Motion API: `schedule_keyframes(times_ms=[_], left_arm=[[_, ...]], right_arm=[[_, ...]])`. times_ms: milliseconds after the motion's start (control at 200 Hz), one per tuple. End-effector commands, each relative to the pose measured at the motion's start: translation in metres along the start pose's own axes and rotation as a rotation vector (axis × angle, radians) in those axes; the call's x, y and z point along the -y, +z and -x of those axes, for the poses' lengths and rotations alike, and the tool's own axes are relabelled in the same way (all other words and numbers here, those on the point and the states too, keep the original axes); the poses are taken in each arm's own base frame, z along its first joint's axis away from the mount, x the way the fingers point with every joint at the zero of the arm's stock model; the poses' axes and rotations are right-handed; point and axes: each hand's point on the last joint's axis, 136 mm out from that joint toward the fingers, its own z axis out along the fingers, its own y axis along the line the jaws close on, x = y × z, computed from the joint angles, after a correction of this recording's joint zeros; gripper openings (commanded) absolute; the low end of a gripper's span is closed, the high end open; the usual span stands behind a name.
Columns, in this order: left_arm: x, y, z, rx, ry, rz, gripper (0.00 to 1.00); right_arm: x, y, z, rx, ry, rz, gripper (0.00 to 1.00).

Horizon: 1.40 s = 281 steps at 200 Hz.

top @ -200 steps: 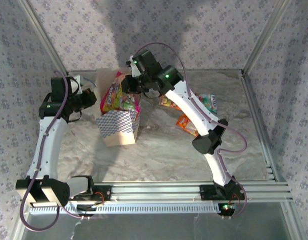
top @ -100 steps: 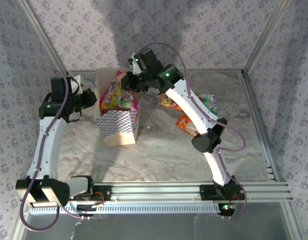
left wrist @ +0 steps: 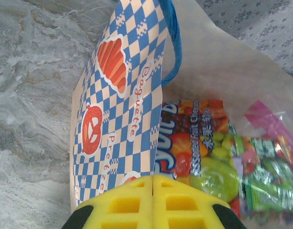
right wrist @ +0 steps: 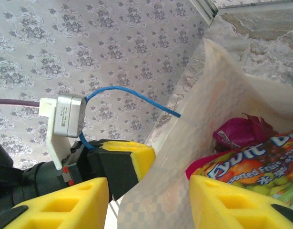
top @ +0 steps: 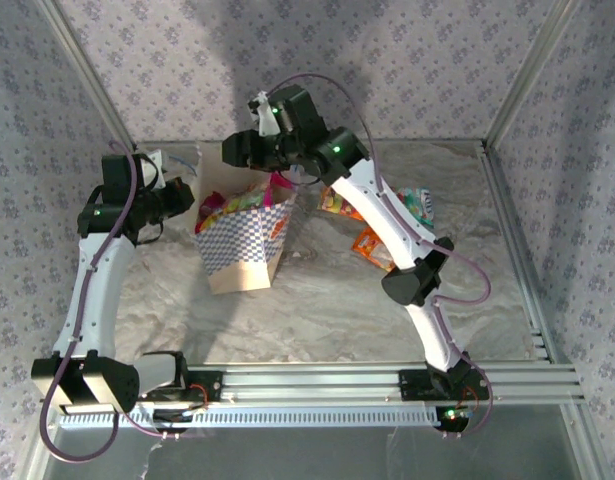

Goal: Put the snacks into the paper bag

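My left hand [top: 190, 200] is pinched shut on the left rim of the paper bag [top: 242, 250]. In the left wrist view my two yellow fingers [left wrist: 122, 205] sit pressed together, with the bag's blue-and-white checkered wall [left wrist: 122, 109] running down into them. The right wrist view shows the same grip from the other side, the left hand [right wrist: 136, 160] clamped on the cream paper edge.

The bag stands on the table [top: 317, 310], left of centre and towards the far side, with its mouth open. A blue cord handle [left wrist: 175, 43] loops up from its rim.

My right hand [top: 235, 150] hangs above the bag's far edge. Its fingers [right wrist: 65, 205] are spread well apart and there is nothing between them.

Inside the bag lies the multicoloured packet [left wrist: 198, 152], printed with fruit, its top showing at the mouth [top: 249, 200]. A crumpled magenta wrapper [right wrist: 241, 131] sits just beside it on the far side; I cannot tell whether that is a separate packet or the same one's edge.

To the right of the bag, behind my right arm, more snacks lie on the table. There is an orange packet [top: 372, 248], a teal-white packet [top: 419, 205] farther right, and a yellow-orange packet [top: 335, 205] partly covered by the arm.
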Motion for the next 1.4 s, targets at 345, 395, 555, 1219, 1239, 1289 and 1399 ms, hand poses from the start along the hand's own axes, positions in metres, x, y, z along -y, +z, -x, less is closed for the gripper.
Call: schedule_keyframes(times_ms=[345, 395, 555, 1219, 1239, 1289, 1399], left_arm=[[-0.011, -0.011, 0.006, 0.027, -0.001, 0.063, 0.04], [-0.01, -0.013, 0.007, 0.031, 0.001, 0.061, 0.04], [-0.009, -0.009, 0.006, 0.017, -0.012, 0.05, 0.04], [-0.01, -0.001, 0.004, -0.011, -0.027, 0.045, 0.05], [-0.011, -0.001, 0.004, -0.011, -0.028, 0.047, 0.05], [-0.01, -0.001, 0.005, -0.012, -0.026, 0.046, 0.05], [-0.008, -0.002, 0.007, -0.009, -0.025, 0.04, 0.05]], right_arm=[[-0.003, -0.119, -0.001, 0.099, -0.224, -0.228, 0.48], [0.006, -0.126, -0.004, 0.108, -0.224, -0.262, 0.48], [0.019, -0.137, -0.011, 0.109, -0.216, -0.297, 0.54], [0.085, -0.061, 0.001, -0.041, -0.089, -0.282, 0.54], [0.084, -0.059, 0.002, -0.042, -0.09, -0.271, 0.48], [0.08, -0.055, 0.005, -0.038, -0.093, -0.244, 0.34], [0.061, -0.055, 0.012, -0.017, -0.132, -0.169, 0.0]])
